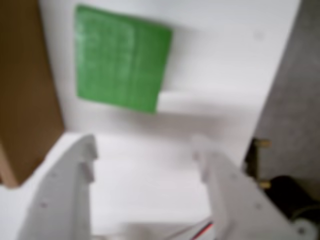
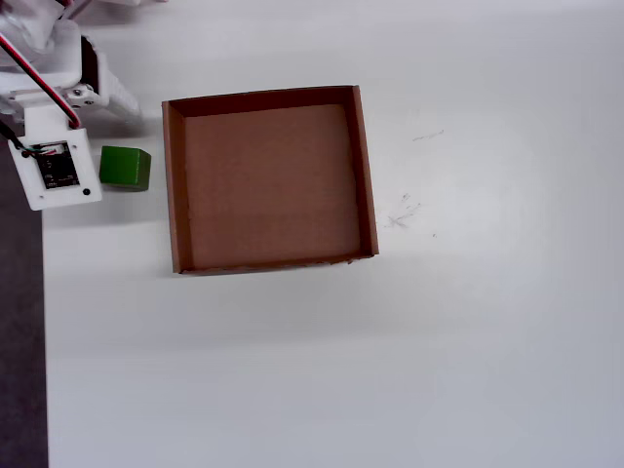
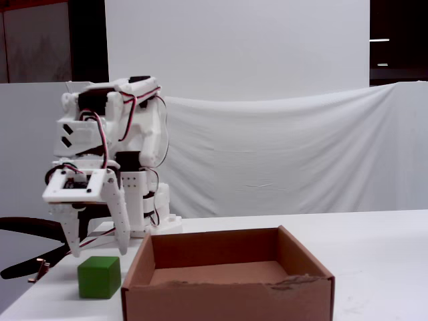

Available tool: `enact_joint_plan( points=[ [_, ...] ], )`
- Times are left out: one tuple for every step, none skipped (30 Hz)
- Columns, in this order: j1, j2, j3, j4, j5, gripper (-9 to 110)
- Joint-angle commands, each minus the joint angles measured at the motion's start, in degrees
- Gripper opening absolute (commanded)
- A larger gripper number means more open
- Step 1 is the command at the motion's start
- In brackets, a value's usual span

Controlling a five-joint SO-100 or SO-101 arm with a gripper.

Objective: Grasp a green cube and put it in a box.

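The green cube (image 2: 125,167) lies on the white table just left of the box (image 2: 174,185), a shallow brown cardboard tray with nothing in it. In the fixed view my gripper (image 3: 99,253) hangs open just above the cube (image 3: 99,277), one white finger to each side, and touches nothing. In the wrist view the cube (image 1: 122,65) lies ahead of my open gripper (image 1: 145,145), with only bare table between the fingers, and the box wall (image 1: 25,90) is at the left. In the overhead view one white finger shows beside the wrist camera mount (image 2: 54,171).
The table's left edge runs close by the arm, with dark floor (image 2: 19,341) beyond it. The arm's base (image 3: 150,200) stands behind the cube. A black object (image 3: 27,267) lies past the table edge. A white cloth hangs behind.
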Motion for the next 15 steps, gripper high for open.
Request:
enact_joint_plan(
  points=[
    [-0.8,-3.4,-4.6,-1.2,-0.3,25],
    [-1.1,-4.0,-4.7,-1.7,-0.2,25],
    [-1.3,-4.4,-4.9,-2.0,0.0,25],
    [-1.8,-4.6,-4.9,-2.2,0.2,25],
    [-2.0,-4.7,-5.0,-2.3,0.2,25],
    [-2.6,-4.7,-5.1,-2.4,0.2,25],
    [-2.9,-4.7,-5.1,-2.5,0.2,25],
    [-3.2,-4.7,-5.1,-2.5,0.2,25],
    [-3.4,-4.8,-5.2,-2.6,0.2,25],
    [-3.6,-4.9,-5.3,-2.8,0.2,25],
    [-3.6,-5.2,-5.4,-2.9,0.2,25],
    [-3.6,-5.4,-5.8,-3.1,0.2,25],
    [-3.6,-5.9,-6.2,-3.3,0.2,25],
    [-3.4,-6.4,-6.5,-3.8,0.2,25],
    [-3.3,-6.9,-6.9,-4.4,0.2,25]
  ],
)
